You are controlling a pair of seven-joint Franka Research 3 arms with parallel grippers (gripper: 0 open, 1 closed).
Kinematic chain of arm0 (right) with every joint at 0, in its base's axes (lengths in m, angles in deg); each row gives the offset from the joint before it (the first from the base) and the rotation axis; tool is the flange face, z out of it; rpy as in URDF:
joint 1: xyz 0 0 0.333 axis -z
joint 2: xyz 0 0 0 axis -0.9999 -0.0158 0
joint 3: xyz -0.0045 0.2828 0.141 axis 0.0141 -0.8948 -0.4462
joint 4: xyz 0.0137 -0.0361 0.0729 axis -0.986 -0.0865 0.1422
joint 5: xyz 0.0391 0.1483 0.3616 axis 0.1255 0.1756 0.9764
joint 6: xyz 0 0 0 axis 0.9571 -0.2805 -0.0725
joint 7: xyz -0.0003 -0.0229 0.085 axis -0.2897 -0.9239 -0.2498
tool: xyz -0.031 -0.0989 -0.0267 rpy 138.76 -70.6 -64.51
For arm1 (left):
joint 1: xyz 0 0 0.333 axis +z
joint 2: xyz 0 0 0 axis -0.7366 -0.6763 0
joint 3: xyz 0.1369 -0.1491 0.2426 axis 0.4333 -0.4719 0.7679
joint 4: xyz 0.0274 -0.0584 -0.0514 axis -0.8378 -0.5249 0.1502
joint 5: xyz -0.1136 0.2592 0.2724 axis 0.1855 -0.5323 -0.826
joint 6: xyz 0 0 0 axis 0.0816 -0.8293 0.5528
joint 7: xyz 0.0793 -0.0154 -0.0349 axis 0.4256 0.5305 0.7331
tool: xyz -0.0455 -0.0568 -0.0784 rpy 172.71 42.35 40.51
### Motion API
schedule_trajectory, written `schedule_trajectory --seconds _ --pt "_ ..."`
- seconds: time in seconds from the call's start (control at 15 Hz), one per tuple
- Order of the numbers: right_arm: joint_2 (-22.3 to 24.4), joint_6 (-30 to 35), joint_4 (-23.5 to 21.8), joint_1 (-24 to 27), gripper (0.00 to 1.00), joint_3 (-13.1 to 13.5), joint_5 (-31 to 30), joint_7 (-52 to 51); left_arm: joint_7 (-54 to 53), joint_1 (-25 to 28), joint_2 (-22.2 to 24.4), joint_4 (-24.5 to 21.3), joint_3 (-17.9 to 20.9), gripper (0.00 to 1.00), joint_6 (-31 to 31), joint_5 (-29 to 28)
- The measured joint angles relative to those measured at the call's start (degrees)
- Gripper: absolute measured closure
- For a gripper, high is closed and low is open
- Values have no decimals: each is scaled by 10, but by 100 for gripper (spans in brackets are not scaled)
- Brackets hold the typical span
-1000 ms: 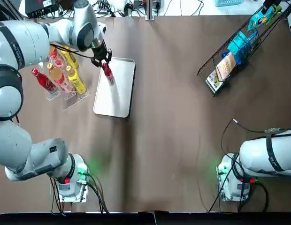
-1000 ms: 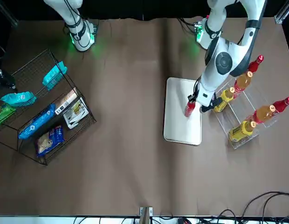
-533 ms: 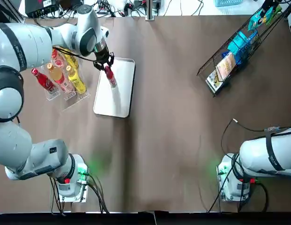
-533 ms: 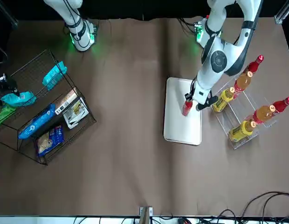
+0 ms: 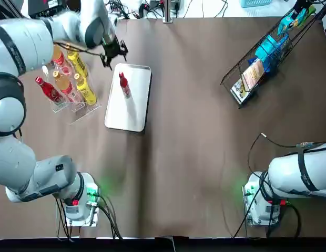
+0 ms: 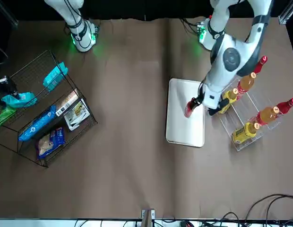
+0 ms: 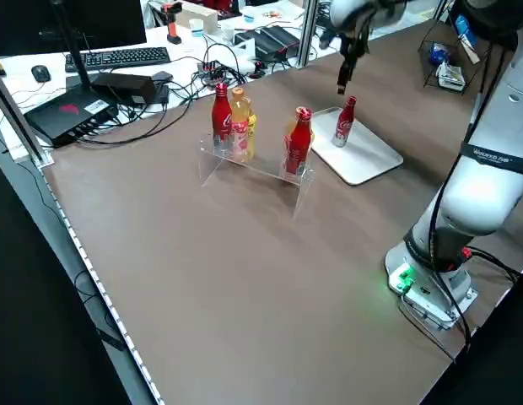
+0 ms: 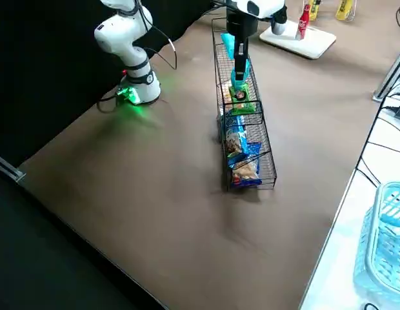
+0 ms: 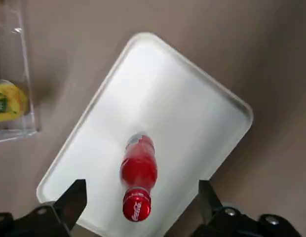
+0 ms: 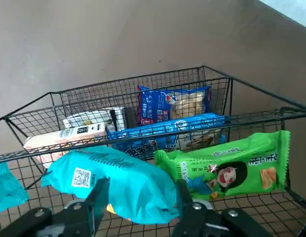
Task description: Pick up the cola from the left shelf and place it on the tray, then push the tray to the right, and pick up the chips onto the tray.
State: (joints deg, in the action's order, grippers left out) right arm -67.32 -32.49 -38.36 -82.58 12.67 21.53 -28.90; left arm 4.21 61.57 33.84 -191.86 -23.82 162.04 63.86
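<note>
Left pincer, spread empty, has released and lifted upper left, cola upright on tray (push next); right pincer over snacks, grip unclear.

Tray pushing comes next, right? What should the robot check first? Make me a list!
1. Cola stands upright on the tray: ok.
2. Left pincer is open and not touching the cola: ok.
3. Left pincer is down beside the tray's left edge, ready to push: not ok, it hangs above the cola.
4. Table to the right of the tray has nothing in the way: ok.
5. Right pincer is out of the path, over at the chips basket: ok.
</note>
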Motion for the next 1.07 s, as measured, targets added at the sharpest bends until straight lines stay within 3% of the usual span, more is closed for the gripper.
schedule_trajectory --seconds 0.07,0.27,1.07 --pt "0 0 0 0 42 0 0 0 0 9 2 30 0 0 -34 0" --pt "0 0 0 0 45 0 0 0 -6 37 5 97 1 0 -98 -4" --pt "0 2 0 0 70 0 3 0 -115 76 -36 125 21 0 -114 -78"
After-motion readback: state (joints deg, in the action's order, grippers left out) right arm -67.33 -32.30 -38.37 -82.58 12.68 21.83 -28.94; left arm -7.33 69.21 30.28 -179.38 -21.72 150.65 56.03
